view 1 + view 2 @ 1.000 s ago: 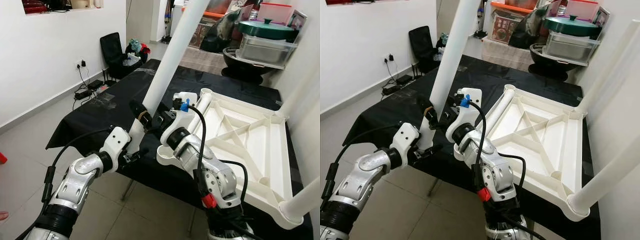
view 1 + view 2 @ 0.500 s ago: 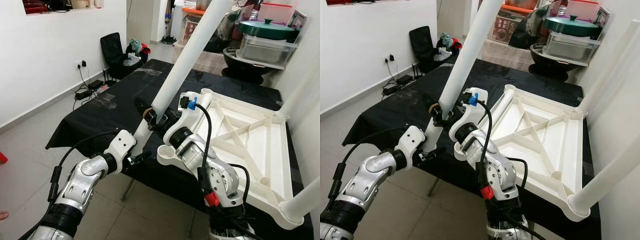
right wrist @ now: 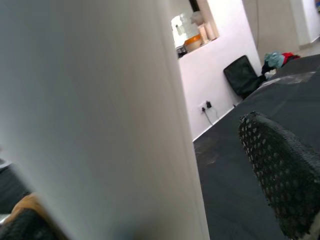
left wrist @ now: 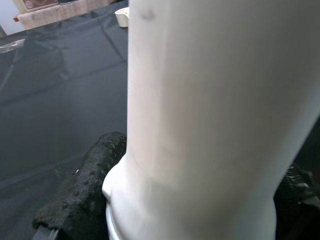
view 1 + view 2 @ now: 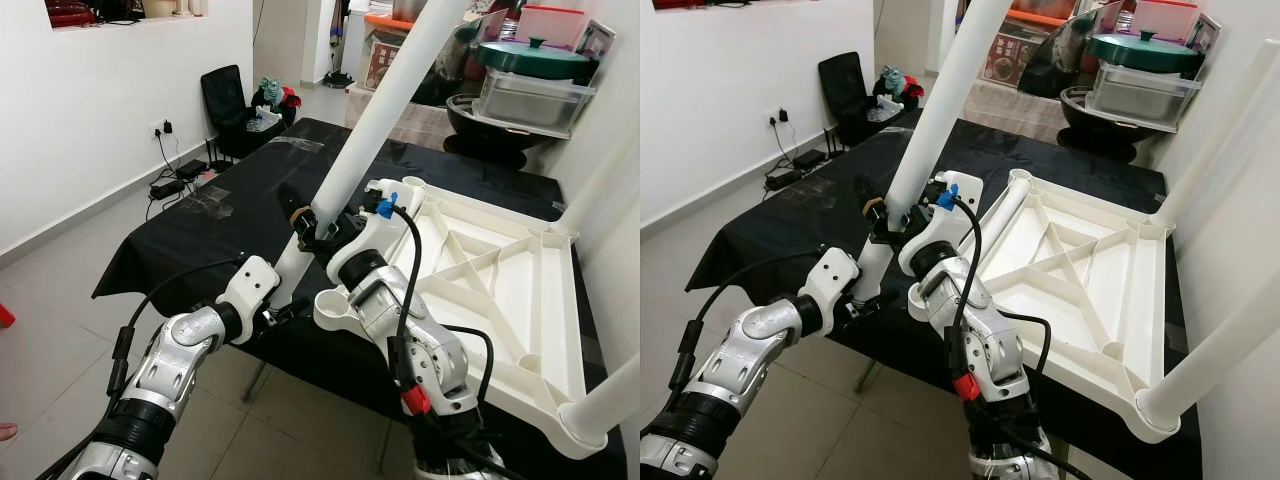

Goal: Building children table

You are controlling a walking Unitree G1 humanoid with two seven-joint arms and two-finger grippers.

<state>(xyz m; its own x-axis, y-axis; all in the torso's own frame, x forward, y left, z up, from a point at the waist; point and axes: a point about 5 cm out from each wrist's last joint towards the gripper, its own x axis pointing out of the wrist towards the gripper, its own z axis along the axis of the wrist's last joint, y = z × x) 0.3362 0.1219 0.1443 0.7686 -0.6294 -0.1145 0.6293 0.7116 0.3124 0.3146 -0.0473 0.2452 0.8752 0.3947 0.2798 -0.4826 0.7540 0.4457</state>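
Observation:
A long white table leg [image 5: 375, 110] slants up and to the right above the black-draped table [image 5: 220, 210]. My left gripper [image 5: 283, 295] is shut on its stepped lower end, with black fingers [image 4: 85, 185] on both sides. Higher up, my right gripper [image 5: 318, 222] is open around the leg [image 3: 90, 110], one dotted finger [image 3: 280, 170] beside it. The white tabletop [image 5: 470, 250] lies upside down on the cloth. Its near-left corner socket [image 5: 335, 305] is open, just right of the leg's lower end. Two legs [image 5: 600, 400] stand fitted on its right side.
A black chair [image 5: 225, 100] with clothes on it stands at the back left, with cables and a power strip [image 5: 170, 182] on the floor by the white wall. Storage boxes and a green-lidded pot [image 5: 530, 60] crowd the back right. Grey floor lies to the left of the table.
My left gripper has carried the leg to the right, closer to the tabletop's left edge, and it leans further right than before.

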